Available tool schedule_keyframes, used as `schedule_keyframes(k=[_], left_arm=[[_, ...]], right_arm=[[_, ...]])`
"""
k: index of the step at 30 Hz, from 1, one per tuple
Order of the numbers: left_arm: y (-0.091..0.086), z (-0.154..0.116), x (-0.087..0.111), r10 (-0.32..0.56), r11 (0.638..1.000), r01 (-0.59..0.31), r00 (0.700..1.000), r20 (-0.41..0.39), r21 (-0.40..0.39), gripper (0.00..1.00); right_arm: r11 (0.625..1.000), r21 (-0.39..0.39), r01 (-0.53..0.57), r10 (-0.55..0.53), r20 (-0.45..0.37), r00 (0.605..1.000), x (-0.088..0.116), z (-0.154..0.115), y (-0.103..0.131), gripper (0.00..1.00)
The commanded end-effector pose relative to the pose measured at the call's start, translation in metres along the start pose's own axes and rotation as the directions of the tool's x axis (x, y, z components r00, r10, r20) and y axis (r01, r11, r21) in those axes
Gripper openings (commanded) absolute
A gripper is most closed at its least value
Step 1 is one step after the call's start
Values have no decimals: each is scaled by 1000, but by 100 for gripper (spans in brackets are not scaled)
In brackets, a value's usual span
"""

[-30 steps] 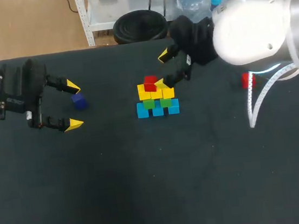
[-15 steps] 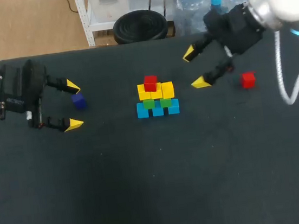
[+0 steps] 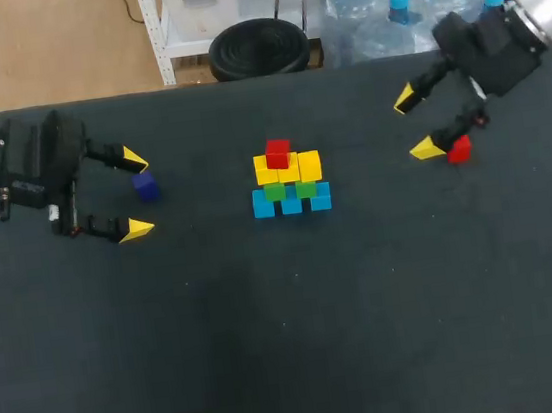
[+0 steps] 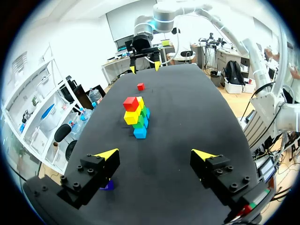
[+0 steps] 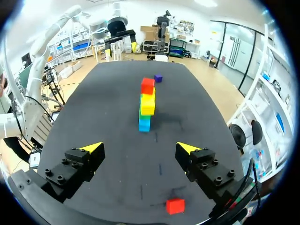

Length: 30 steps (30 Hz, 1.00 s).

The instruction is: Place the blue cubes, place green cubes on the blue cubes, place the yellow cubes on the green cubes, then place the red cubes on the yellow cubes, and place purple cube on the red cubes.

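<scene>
**Cube count (head view)**
- Blue cubes point(image 3: 292, 203): three, side by side on the desk point(image 3: 293, 345), forming the bottom row of the stack.
- Green cubes point(image 3: 274, 193): two, resting on the blue row.
- Yellow cubes point(image 3: 289, 173): apparently three, in a row on the green cubes (the seams between them are hard to make out).
- Red cubes: two. The stacked red cube point(image 3: 277, 153) sits on the yellow row, toward the left arm's side. The loose red cube point(image 3: 458, 149) lies on the desk, well apart from the stack.
- Purple cube point(image 3: 146, 186): one, on the desk near the left arm point(image 3: 9, 164).

**Position relative to the jaws**
- Left jaws: wide apart, holding nothing. The purple cube lies between the two yellow fingertips point(image 3: 134, 160), nearer one finger. In the left wrist view it shows only partly from under that finger. The stack stands ahead of the jaws, well apart.
- Right jaws, on the right arm point(image 3: 498, 43): wide apart, holding nothing. The loose red cube lies just beside one finger in the head view. In the right wrist view it lies low between the fingers, nearer one of them, and neither finger visibly touches it. The stack stands well ahead.
</scene>
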<state>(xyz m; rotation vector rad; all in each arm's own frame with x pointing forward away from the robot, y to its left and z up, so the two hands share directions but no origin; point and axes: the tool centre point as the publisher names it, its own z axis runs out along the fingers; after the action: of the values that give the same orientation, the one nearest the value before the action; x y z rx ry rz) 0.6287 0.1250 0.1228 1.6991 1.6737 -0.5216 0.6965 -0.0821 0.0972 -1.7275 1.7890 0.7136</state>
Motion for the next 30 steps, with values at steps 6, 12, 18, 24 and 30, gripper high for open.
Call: schedule_keyframes(k=[6,12,18,24,30], left_arm=[[-1,0,2,3,1000,-3,1000,6,-3,100],[-1,0,2,3,1000,-3,1000,6,-3,100],[-1,0,2,3,1000,-3,1000,6,-3,100],[-1,0,2,3,1000,-3,1000,6,-3,100],[-1,0,2,3,1000,-3,1000,6,-3,100]], right_arm=[[997,75,-31,25,89,996,53,-11,-7,100],[996,74,-44,35,122,992,79,-19,-21,100],[998,50,-24,20,92,996,93,-23,-33,100],[1000,30,-9,6,80,997,104,-26,-49,100],[1000,18,6,-7,80,997,120,-24,-60,100]])
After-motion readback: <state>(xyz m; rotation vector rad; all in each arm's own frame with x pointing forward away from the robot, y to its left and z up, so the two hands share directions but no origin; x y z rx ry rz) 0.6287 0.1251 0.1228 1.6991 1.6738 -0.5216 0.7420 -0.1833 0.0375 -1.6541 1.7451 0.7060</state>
